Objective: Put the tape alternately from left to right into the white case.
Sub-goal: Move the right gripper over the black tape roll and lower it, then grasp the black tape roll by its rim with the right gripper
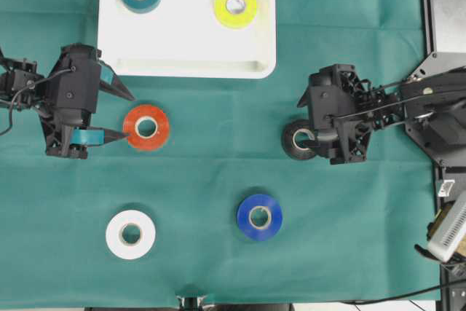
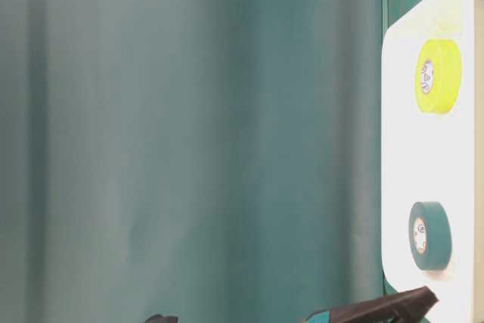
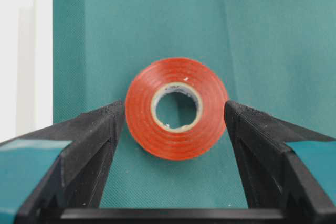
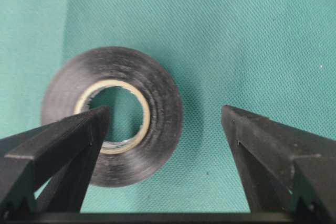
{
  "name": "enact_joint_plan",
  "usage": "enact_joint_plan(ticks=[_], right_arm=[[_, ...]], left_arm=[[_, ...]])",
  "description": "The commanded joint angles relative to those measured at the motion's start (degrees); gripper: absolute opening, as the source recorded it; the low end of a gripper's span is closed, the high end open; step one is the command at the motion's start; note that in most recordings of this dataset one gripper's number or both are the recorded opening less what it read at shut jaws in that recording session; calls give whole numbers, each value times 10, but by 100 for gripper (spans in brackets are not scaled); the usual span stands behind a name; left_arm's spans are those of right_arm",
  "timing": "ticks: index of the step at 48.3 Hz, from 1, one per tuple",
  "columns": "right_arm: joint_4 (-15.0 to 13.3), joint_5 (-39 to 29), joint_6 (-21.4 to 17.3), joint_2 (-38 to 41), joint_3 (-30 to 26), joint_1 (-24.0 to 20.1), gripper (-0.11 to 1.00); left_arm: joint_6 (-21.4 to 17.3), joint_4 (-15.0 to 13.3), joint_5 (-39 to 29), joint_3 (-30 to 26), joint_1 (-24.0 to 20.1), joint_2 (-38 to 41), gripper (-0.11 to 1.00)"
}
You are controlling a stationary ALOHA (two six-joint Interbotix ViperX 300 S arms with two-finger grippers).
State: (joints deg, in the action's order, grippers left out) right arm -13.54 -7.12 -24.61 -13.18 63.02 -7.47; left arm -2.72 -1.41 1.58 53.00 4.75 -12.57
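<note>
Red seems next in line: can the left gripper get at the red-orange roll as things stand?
Probably yes: the left gripper is open, above and just short of the red-orange roll, with nothing between.

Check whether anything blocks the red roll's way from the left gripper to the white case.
Nothing visible does. The red roll lies on the table beyond and below the open jaws of the left gripper, and only bare green cloth separates it from the case.
</note>
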Motion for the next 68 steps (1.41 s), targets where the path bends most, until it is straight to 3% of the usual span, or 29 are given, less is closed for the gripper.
enact_joint_plan(ticks=[1,27,31,38,43,68], right_arm=[[1,13,0,8,-11,4,73],[0,31,1,31,-13,14,70],[-1,32,1,30,-14,14,58],[-1,32,1,26,-17,14,17],[0,32,1,22,-18,14,1],[0,29,0,-30,-25,14,1]], left_arm=[[0,-2,3,-10,2,-4,76],[1,-2,1,-10,1,-5,76],[0,-2,1,-10,2,-6,76],[0,-2,1,-10,1,-7,76],[0,-2,1,-9,1,-7,76],[0,-2,0,-8,2,-9,76]])
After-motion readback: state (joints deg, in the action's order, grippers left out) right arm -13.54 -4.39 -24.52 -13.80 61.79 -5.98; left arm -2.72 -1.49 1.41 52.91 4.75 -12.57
